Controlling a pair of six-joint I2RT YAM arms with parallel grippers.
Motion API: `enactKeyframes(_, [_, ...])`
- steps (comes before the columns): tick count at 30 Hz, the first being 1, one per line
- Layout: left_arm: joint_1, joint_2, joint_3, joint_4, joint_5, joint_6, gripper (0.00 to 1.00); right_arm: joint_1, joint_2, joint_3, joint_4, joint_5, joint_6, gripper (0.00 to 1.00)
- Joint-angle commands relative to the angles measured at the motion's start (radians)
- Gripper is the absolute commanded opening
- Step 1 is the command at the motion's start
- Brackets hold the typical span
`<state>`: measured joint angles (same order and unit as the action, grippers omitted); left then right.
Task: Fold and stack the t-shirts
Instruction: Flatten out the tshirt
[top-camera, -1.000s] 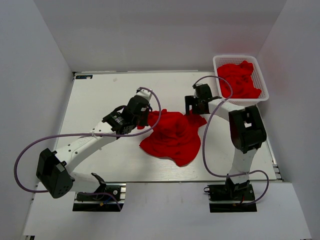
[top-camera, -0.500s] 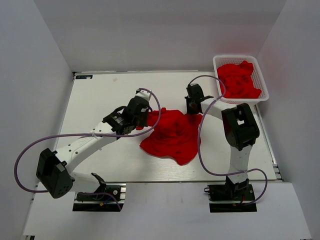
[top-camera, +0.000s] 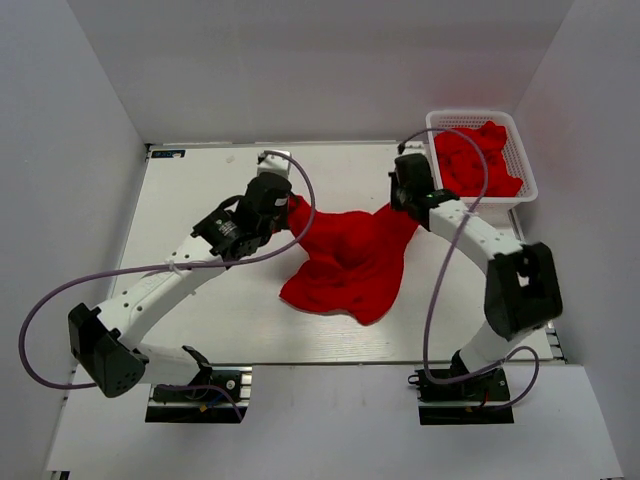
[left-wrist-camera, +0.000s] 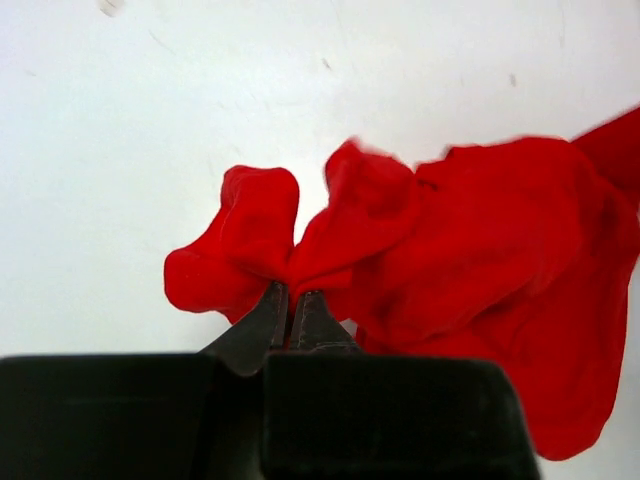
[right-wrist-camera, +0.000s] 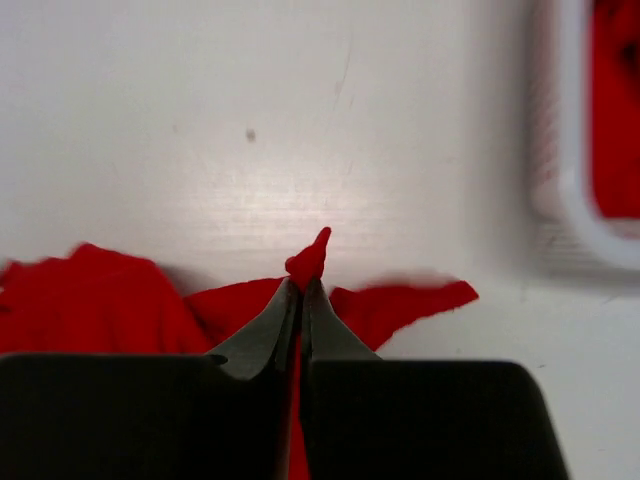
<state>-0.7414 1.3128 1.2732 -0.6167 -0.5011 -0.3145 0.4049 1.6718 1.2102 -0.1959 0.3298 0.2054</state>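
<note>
1 red t-shirt (top-camera: 350, 255) lies crumpled in the middle of the surface (top-camera: 200, 190), its far edge stretched between both arms. The left tool (left-wrist-camera: 293, 300) is clenched on a bunched fold at the shirt's far-left corner. In the wrist view the jaws are nearly together, with cloth pinched between them and a lobe spilling out on either side. The right tool (right-wrist-camera: 302, 290) is clenched on a small peak of cloth at the far-right corner, near the white mesh basket (top-camera: 527, 170). More red t-shirts (top-camera: 478, 158) are heaped in that basket, unfolded. No folded stack is visible.

Handling: soft, light, limp cloth with no stiffness, so it sags and drags wherever it isn't held. The near half sits rumpled on the surface. Both pinches look thin, especially the right one, which is just a tip of fabric and could slip under a hard pull. Best holds, as a judgement: 2 matching corners, 1 per tool, on a seam or doubled edge rather than a single layer. Cannot tell if the held points are shoulders, sleeves or hem. The step looks like spreading the shirt flat before fold 1, so the task is early.
</note>
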Motion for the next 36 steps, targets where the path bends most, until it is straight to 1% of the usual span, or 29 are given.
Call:
enactKeyframes(1, [0.005,-0.032,0.109,-0.038,-0.166,-0.003,0.0,-0.012,-0.148,0.041,0.09,0.124,-0.055,0.0])
enactKeyframes(3, [0.005,-0.032,0.17,-0.06,-0.22,0.008,0.0,-0.014,-0.228,0.042,0.108,0.147,-0.063,0.0])
enactKeyframes(4, [0.005,-0.052,0.184,-0.06,-0.259,0.018,0.0,-0.017,-0.248,0.04,0.121,0.202,-0.079,0.0])
enactKeyframes(7, [0.005,-0.101,0.207,-0.006,-0.321,0.074,0.0,-0.021,-0.355,0.038,0.16,0.29,-0.135,0.0])
enactKeyframes(9, [0.005,-0.15,0.216,0.017,-0.353,0.121,0.0,-0.023,-0.438,0.031,0.18,0.322,-0.178,0.0])
enactKeyframes(10, [0.005,-0.164,0.233,0.017,-0.362,0.136,0.0,-0.023,-0.458,0.028,0.225,0.333,-0.188,0.0])
enactKeyframes(11, [0.005,-0.19,0.256,0.029,-0.363,0.159,0.0,-0.026,-0.519,0.028,0.234,0.351,-0.236,0.0])
enactKeyframes(15, [0.005,-0.244,0.307,0.054,-0.378,0.224,0.0,-0.026,-0.619,0.037,0.3,0.374,-0.314,0.0])
enactKeyframes(17, [0.005,-0.29,0.316,0.095,-0.367,0.261,0.0,-0.023,-0.664,0.057,0.322,0.393,-0.369,0.0])
enactKeyframes(20, [0.005,-0.346,0.35,0.106,-0.349,0.307,0.0,-0.025,-0.705,0.086,0.354,0.425,-0.431,0.0])
enactKeyframes(21, [0.005,-0.36,0.35,0.118,-0.349,0.316,0.0,-0.026,-0.711,0.098,0.361,0.439,-0.475,0.0])
enactKeyframes(23, [0.005,-0.388,0.379,0.141,-0.315,0.348,0.0,-0.023,-0.736,0.135,0.372,0.446,-0.497,0.0])
enactKeyframes(25, [0.005,-0.423,0.408,0.152,-0.242,0.368,0.0,-0.023,-0.748,0.159,0.363,0.428,-0.52,0.0])
enactKeyframes(26, [0.005,-0.432,0.42,0.152,-0.213,0.382,0.0,-0.023,-0.759,0.202,0.354,0.42,-0.518,0.0])
enactKeyframes(27, [0.005,-0.441,0.432,0.161,-0.156,0.382,0.0,-0.023,-0.767,0.216,0.337,0.395,-0.518,0.0])
enactKeyframes(30, [0.005,-0.468,0.483,0.161,-0.055,0.405,0.0,-0.021,-0.791,0.287,0.274,0.322,-0.502,0.0])
enactKeyframes(32, [0.005,-0.478,0.529,0.15,0.005,0.405,0.0,-0.02,-0.807,0.339,0.244,0.256,-0.486,0.0])
enactKeyframes(33, [0.005,-0.487,0.56,0.14,0.024,0.405,0.0,-0.021,-0.814,0.383,0.213,0.249,-0.483,0.0])
enactKeyframes(34, [0.005,-0.488,0.575,0.14,0.042,0.405,0.0,-0.02,-0.831,0.393,0.207,0.208,-0.48,0.0])
enactKeyframes(36, [0.005,-0.498,0.615,0.13,0.114,0.414,0.0,-0.018,-0.84,0.438,0.199,0.189,-0.477,0.0])
